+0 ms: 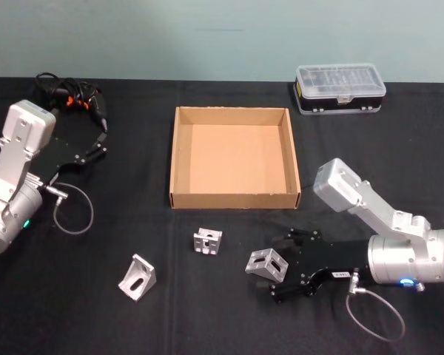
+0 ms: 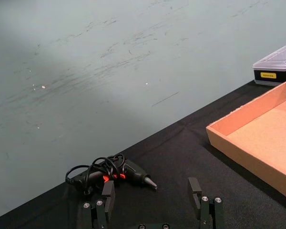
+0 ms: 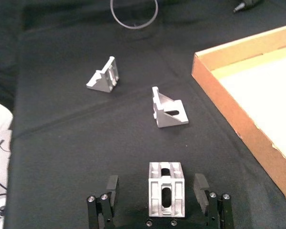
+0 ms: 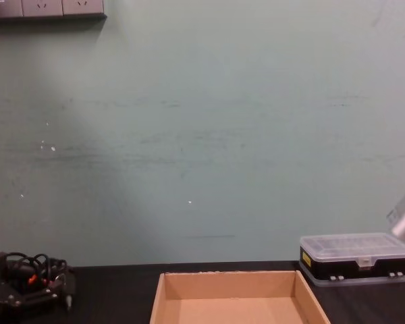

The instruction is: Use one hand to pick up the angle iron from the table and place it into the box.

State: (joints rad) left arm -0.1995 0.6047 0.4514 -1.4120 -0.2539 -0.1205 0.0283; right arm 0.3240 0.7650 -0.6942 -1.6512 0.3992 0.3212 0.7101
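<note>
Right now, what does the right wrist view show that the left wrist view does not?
Right wrist, not left: three silver metal angle irons, the nearest between the fingers of the open right gripper. Left wrist, not right: open left gripper, clear-lidded plastic case, pale wall. Both: tan cardboard box, black table.

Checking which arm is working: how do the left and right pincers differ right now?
The right pincer straddles a metal bracket without touching it; the left pincer straddles nothing. The right is in front of the box, low over the table; the left is off the box's left side, near a corded tool. Both are open.
</note>
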